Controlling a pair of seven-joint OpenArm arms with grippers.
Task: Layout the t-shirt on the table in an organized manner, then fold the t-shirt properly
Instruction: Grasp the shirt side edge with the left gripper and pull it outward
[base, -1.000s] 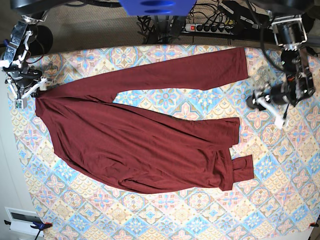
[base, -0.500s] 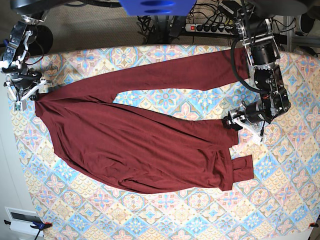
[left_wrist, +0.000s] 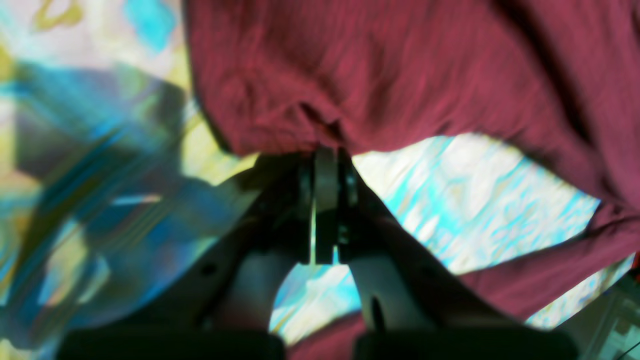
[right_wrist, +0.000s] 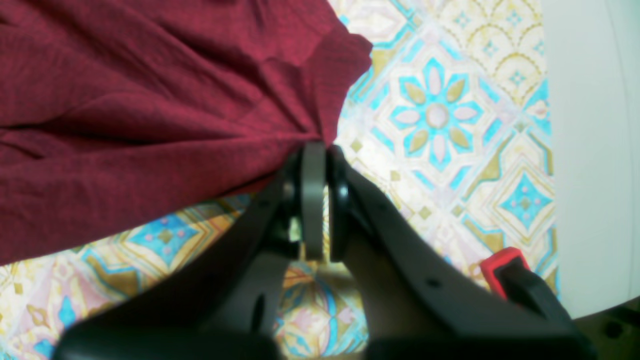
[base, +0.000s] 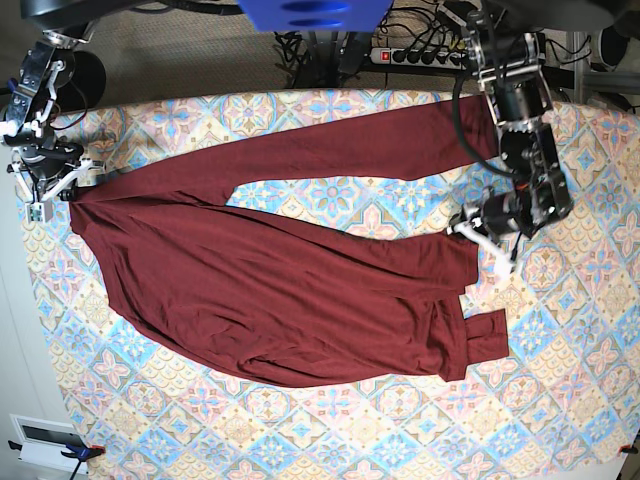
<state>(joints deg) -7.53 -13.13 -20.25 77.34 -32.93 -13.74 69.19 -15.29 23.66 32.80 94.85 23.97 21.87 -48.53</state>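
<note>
The dark maroon t-shirt (base: 280, 270) lies spread across the patterned table (base: 330, 430), one long sleeve stretched along the far side. My right gripper (base: 72, 185) is at the table's left edge. In the right wrist view it (right_wrist: 320, 150) is shut on a corner of the t-shirt (right_wrist: 150, 100). My left gripper (base: 472, 232) sits at the garment's right edge. The blurred left wrist view has its jaws (left_wrist: 327, 152) closed together, pinching the hem of the t-shirt (left_wrist: 400, 75) over the table (left_wrist: 475, 185).
A power strip (base: 420, 55) and cables lie behind the table's far edge. A red clamp (right_wrist: 500, 265) grips the table edge near my right gripper, and another clamp (base: 85, 452) sits at the front left corner. A folded flap of the shirt (base: 480, 340) lies at the right.
My left arm swung in from the right to the shirt's right edge and its jaws went from open to shut on the fabric. The right gripper kept its hold in place.
</note>
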